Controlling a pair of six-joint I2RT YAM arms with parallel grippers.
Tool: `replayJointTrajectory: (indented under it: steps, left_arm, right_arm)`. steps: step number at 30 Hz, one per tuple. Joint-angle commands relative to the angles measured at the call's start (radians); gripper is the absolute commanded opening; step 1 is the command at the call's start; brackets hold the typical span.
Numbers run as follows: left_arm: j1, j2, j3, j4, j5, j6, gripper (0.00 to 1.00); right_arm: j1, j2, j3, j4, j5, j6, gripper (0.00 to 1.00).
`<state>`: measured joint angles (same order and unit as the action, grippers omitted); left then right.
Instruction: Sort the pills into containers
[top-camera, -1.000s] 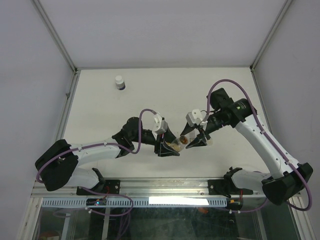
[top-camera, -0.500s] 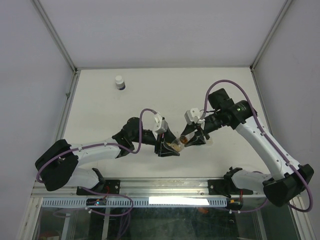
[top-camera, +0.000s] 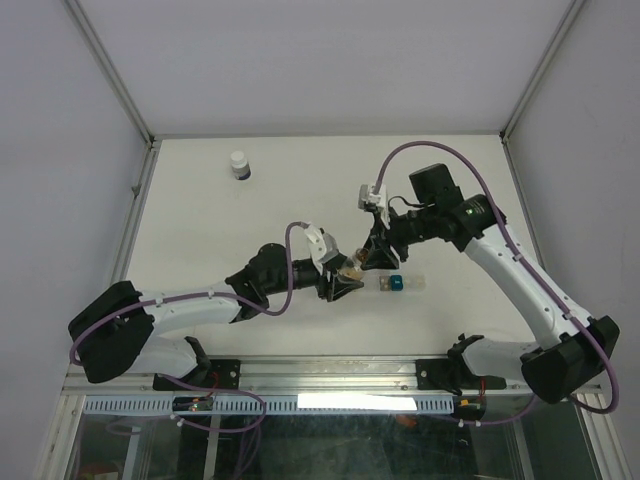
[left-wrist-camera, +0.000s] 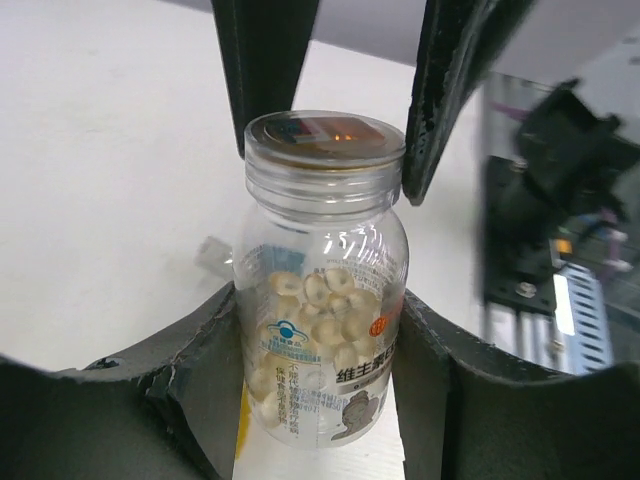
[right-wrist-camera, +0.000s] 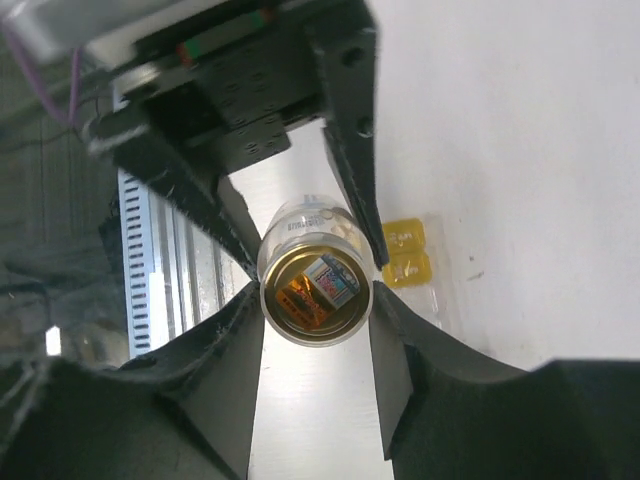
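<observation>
My left gripper (top-camera: 341, 281) is shut on a clear pill bottle (left-wrist-camera: 320, 300) full of round whitish pills and holds it off the table, its gold cap (left-wrist-camera: 323, 140) toward the right arm. My right gripper (top-camera: 372, 257) is shut on that cap (right-wrist-camera: 315, 292); its dark fingers (left-wrist-camera: 452, 90) flank the cap in the left wrist view. The teal container (top-camera: 396, 283), joined to a clear section (top-camera: 414, 281), lies on the table just right of the grippers. The yellow container (right-wrist-camera: 405, 253) shows on the table beyond the bottle in the right wrist view; in the top view it is hidden.
A white bottle with a dark band (top-camera: 238, 164) stands at the far left of the table (top-camera: 300, 190). Metal frame rails run along the table's sides and near edge.
Both grippers and the bottle moved away from the near edge. My right gripper closed on the cap and moved toward the far side, uncovering the teal container.
</observation>
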<state>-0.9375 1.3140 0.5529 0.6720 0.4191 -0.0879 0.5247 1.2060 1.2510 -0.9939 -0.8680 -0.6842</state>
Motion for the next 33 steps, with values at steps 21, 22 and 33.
replayJointTrajectory:
  steps: [21, 22, 33]
  left_arm:
    - [-0.048, -0.056, 0.085, 0.01, -0.309, 0.05, 0.0]
    - [-0.041, -0.07, 0.075, 0.01, -0.262, 0.034, 0.0]
    - [0.045, -0.048, 0.037, 0.141, 0.469, -0.151, 0.0]
  right_arm:
    - [-0.199, -0.143, -0.031, -0.096, -0.161, -0.049, 1.0]
    - [-0.199, -0.162, -0.031, -0.113, -0.169, -0.096, 1.0]
    - [-0.175, -0.169, 0.065, -0.352, -0.374, -0.67, 0.97]
